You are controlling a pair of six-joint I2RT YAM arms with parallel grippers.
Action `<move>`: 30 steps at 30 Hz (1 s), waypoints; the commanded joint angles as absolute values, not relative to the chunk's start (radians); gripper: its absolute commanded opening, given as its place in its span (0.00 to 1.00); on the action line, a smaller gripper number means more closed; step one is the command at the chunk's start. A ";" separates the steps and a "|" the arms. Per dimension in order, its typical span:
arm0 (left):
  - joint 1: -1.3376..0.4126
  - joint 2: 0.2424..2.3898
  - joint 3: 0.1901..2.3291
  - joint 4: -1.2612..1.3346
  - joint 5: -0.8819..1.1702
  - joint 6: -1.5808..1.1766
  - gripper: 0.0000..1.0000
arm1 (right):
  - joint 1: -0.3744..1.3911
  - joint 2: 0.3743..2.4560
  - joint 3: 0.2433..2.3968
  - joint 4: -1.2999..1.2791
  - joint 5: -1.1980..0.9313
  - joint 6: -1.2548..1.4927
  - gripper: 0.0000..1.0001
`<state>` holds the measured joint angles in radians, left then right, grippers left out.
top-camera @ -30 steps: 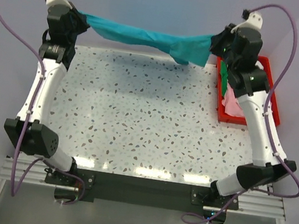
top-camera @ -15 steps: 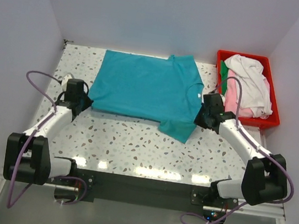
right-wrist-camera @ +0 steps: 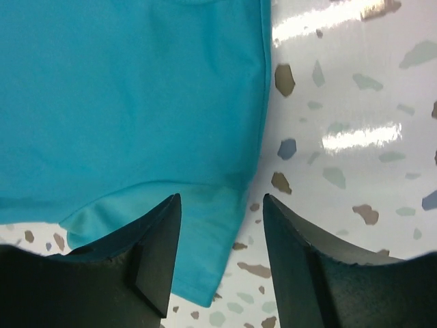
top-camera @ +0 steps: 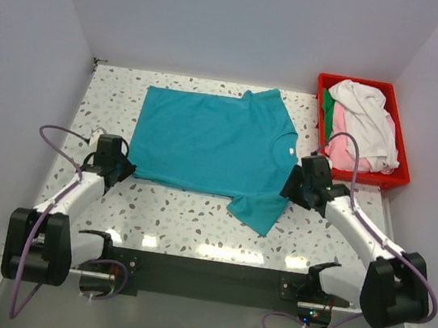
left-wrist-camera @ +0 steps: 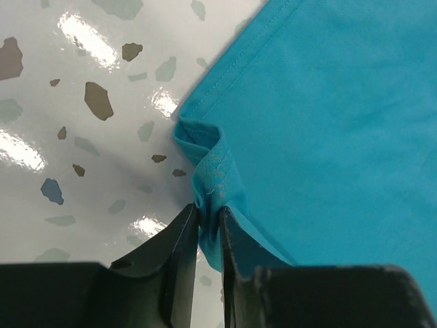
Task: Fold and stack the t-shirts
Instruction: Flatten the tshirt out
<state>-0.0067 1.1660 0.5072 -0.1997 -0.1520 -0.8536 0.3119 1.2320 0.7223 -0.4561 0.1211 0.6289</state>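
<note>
Top view shows you the left claw (top-camera: 120,168) low on the table (top-camera: 179,217), at the near left corner of the teal shirt (top-camera: 206,139). Left wrist view shows you that its two fingers (left-wrist-camera: 179,254) are almost together. A small fold of that corner is pinched between them, so this claw is gripping the teal shirt.

Look at the middle next. The teal shirt lies spread out flat on the table. Its neck points to the right. One sleeve sticks out toward the arms and the other sleeve points to the far side.

Now look at the right claw (top-camera: 291,186). It sits at the right edge of the shirt, just beside the neck. Right wrist view shows you its fingers wide apart. It is open and holds nothing. Part of the shirt lies under the gap.

Far right, you see a red bin (top-camera: 396,182). A white shirt (top-camera: 365,111), a pink shirt (top-camera: 340,150) and a green shirt (top-camera: 327,106) are bunched up inside it.
</note>
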 commanded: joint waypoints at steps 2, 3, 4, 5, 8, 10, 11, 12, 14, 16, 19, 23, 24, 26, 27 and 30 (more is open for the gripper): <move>0.000 1.089 0.462 -0.181 -0.124 -0.857 0.26 | 0.311 1.095 0.605 -0.474 0.054 0.686 0.55; 0.000 1.082 0.457 -0.186 -0.123 -0.856 0.27 | 0.322 1.056 0.586 -0.483 0.035 0.693 0.55; 0.000 1.074 0.445 -0.186 -0.120 -0.853 0.28 | 0.333 1.037 0.559 -0.485 0.032 0.701 0.55; 0.000 1.068 0.442 -0.192 -0.120 -0.853 0.30 | 0.345 1.023 0.548 -0.492 0.032 0.721 0.55; 0.000 1.051 0.426 -0.201 -0.121 -0.856 0.32 | 0.449 0.976 0.523 -0.511 0.073 0.790 0.54; 0.000 1.040 0.413 -0.210 -0.124 -0.862 0.35 | 0.560 0.968 0.515 -0.528 0.138 0.834 0.53; 0.000 1.029 0.410 -0.216 -0.129 -0.871 0.36 | 0.584 0.971 0.508 -0.531 0.150 0.871 0.53; 0.000 1.023 0.402 -0.221 -0.135 -0.876 0.36 | 0.618 0.971 0.499 -0.529 0.159 0.886 0.53; 0.000 1.002 0.390 -0.247 -0.172 -0.894 0.39 | 0.638 0.969 0.465 -0.526 0.181 0.923 0.52; 0.000 0.989 0.382 -0.262 -0.192 -0.903 0.44 | 0.656 0.963 0.436 -0.525 0.192 0.946 0.52; 0.000 0.965 0.370 -0.279 -0.221 -0.917 0.50 | 0.679 0.954 0.404 -0.491 0.187 0.982 0.51; 0.000 0.954 0.364 -0.288 -0.239 -0.931 0.58 | 0.727 1.020 0.396 -0.445 0.198 1.022 0.51; 0.000 0.953 0.364 -0.293 -0.245 -0.934 0.59 | 0.748 1.034 0.396 -0.427 0.199 1.028 0.51; 0.000 0.950 0.365 -0.307 -0.264 -0.939 0.60 | 0.770 1.052 0.393 -0.411 0.209 1.048 0.50; 0.000 0.948 0.364 -0.311 -0.270 -0.942 0.61 | 0.784 1.067 0.390 -0.399 0.213 1.054 0.47; 0.000 0.943 0.359 -0.314 -0.287 -0.943 0.61 | 0.792 1.075 0.388 -0.402 0.230 1.058 0.25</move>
